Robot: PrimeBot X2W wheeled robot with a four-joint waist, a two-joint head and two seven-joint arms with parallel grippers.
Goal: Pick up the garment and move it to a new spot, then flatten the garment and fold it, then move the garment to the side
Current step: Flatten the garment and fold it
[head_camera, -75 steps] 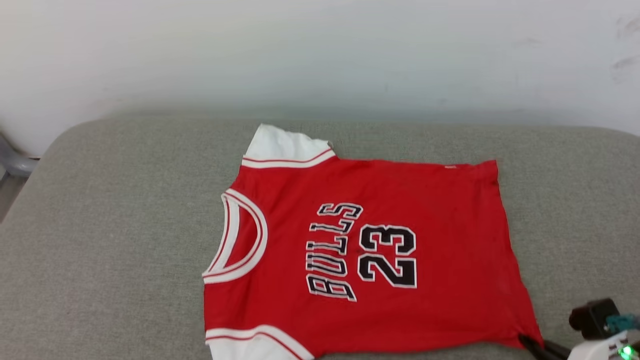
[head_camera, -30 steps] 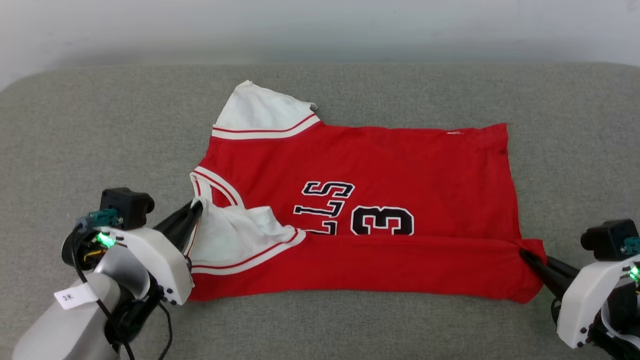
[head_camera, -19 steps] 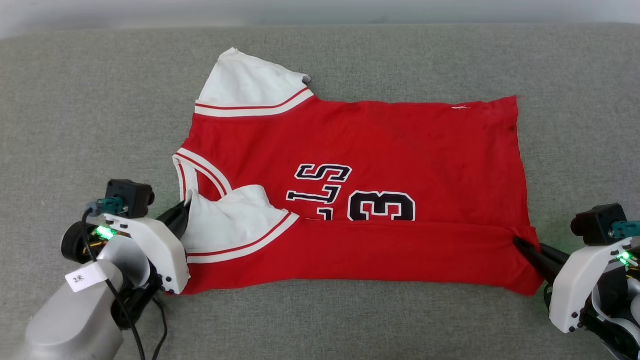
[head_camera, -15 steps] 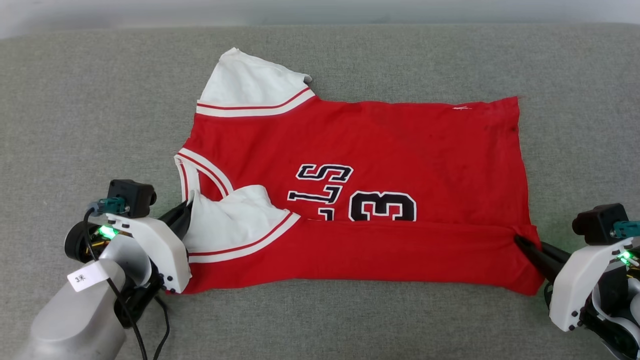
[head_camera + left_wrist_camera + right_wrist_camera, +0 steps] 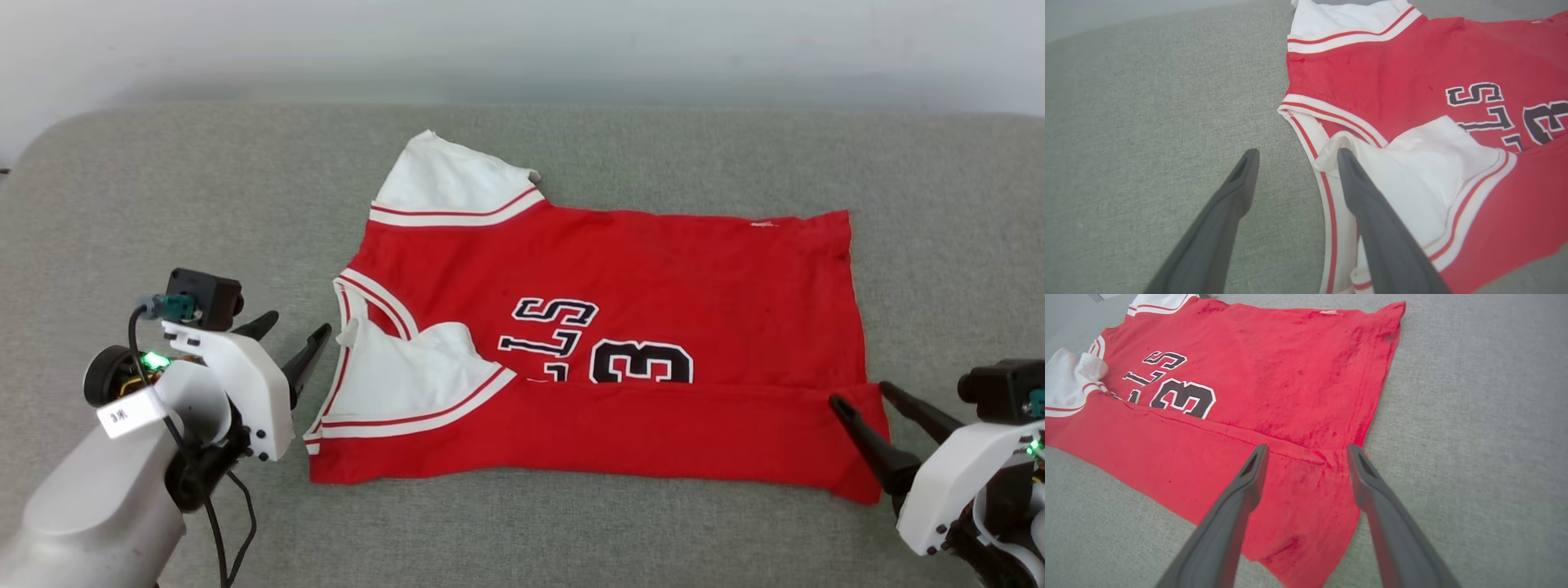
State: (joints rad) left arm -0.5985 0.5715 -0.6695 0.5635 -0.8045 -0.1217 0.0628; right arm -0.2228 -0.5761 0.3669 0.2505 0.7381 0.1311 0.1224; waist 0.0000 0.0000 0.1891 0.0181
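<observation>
Grey cushion [image 5: 522,531] is carrying the garment [image 5: 653,269], which is lying flat w/ its near edge folded up over the lettering. L gripper [image 5: 297,324] is hovering just beside its collar end, jaws apart & empty; R gripper [image 5: 861,394] is poising over its hem corner, jaws apart, pinching nothing. Far white sleeve [image 5: 449,180] is lying flat beyond the collar.

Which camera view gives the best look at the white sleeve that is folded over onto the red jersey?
The left wrist view: the folded sleeve is close, large and sharp there, beside that gripper's finger. The head view shows it whole but small. The right wrist view catches it far off at the picture's left edge.
</observation>
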